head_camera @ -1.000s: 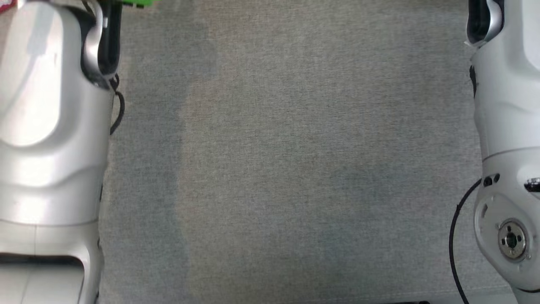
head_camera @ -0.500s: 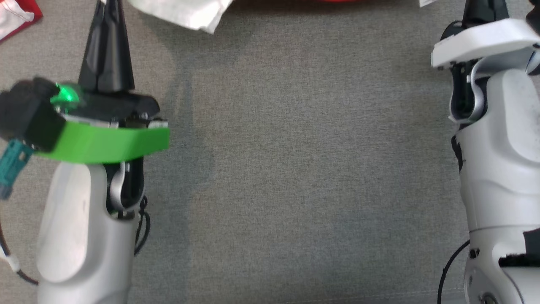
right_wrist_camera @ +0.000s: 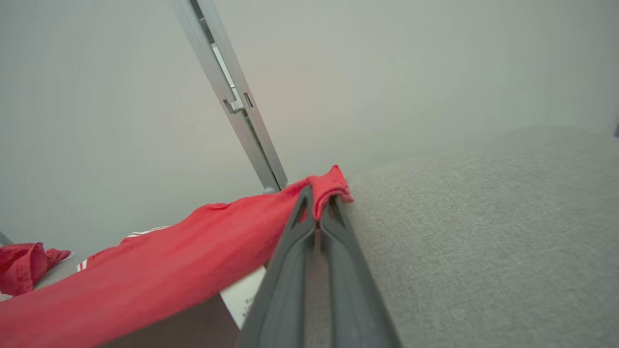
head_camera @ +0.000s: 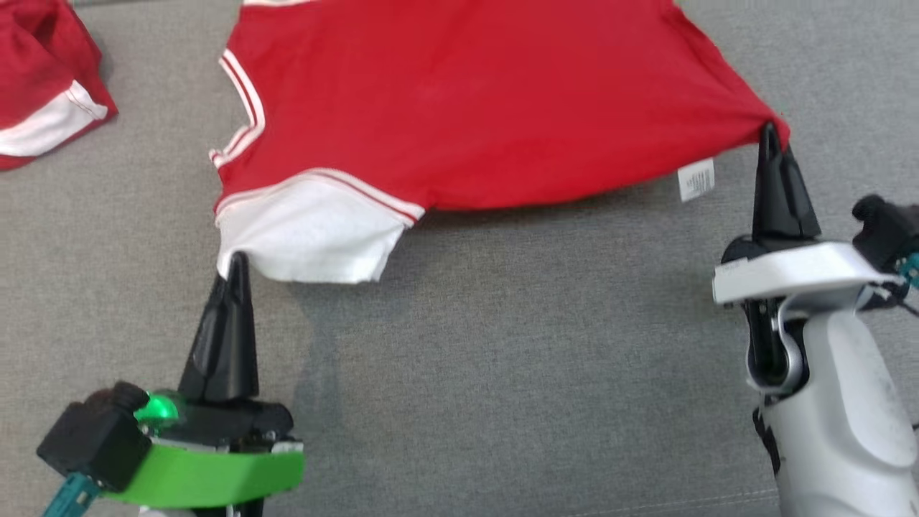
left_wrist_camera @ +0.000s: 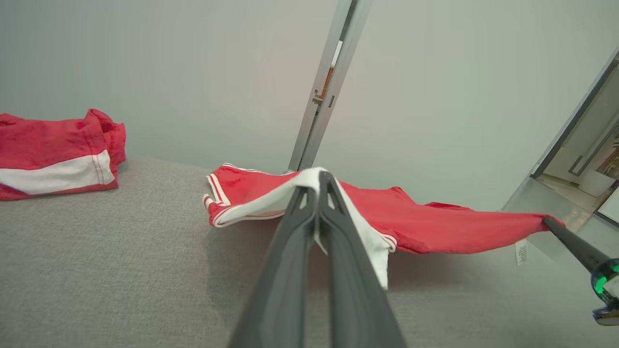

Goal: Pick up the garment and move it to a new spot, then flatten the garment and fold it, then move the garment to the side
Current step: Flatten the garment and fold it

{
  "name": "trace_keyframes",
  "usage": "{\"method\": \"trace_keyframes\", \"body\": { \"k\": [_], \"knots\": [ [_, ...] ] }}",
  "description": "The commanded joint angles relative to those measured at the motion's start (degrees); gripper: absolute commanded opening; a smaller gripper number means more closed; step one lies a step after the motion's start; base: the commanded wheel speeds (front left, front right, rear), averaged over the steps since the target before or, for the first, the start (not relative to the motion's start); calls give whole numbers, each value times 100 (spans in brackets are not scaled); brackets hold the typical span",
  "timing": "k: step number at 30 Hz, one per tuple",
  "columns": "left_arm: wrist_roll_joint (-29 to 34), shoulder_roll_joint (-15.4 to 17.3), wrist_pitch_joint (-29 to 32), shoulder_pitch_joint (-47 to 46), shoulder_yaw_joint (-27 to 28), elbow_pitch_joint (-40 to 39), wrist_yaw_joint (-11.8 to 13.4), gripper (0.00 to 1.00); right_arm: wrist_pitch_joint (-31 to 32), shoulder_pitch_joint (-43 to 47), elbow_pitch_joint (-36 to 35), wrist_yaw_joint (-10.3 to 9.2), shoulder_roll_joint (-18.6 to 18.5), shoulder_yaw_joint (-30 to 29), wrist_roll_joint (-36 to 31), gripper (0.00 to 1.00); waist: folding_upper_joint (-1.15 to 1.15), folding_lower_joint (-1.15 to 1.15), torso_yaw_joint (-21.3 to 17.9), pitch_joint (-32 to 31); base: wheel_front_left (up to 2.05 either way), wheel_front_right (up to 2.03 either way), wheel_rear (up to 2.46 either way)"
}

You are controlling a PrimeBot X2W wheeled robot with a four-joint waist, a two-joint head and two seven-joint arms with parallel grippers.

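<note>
The garment is a red shirt with white sleeves and striped trim, stretched between both arms just above the grey fabric surface. My left gripper is shut on the edge of its white sleeve; the left wrist view shows that pinch on the white cloth. My right gripper is shut on a red corner of the garment, seen in the right wrist view as a bunched red tip. A white care label hangs under the right side.
A second red and white garment lies bunched at the far left, also seen in the left wrist view. A pale wall with a metal upright stands behind the surface. The near part of the grey surface is bare.
The head view has tilted up, bringing the stretched garment and both fingertips into the picture. Both grippers have stayed shut throughout.
</note>
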Motion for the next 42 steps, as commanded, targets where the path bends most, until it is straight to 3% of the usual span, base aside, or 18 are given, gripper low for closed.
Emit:
{"method": "trace_keyframes", "body": {
  "k": [1, 11, 19, 30, 42],
  "knots": [
    [-57, 84, 97, 306, -27, -103, 23, 0, -16, 375, -115, -7, -18, -16, 76, 0, 0, 0, -75, -612, 0, 0, 0],
    [-285, 186, 483, 1481, -186, -431, 115, 0, -17, 2042, -571, -7, -19, -106, 94, 0, 0, 0, -12, -1643, 0, 0, 0],
    [-443, 168, 645, 2067, -334, -401, 171, 0, -16, 2772, -557, -7, -18, -58, 379, 0, 0, 0, -45, -1839, 0, 0, 0],
    [-700, 58, 544, 1669, -435, 759, -8, 0, -16, 2250, 793, -7, -18, -58, 642, 0, 0, 0, -52, -1571, 0, 0, 0],
    [-370, 96, 177, 347, -467, 1476, -110, 0, -17, 1638, 955, -6, -17, -109, 861, 0, 0, 0, -57, -1115, 0, 0, 0]
  ]
}}
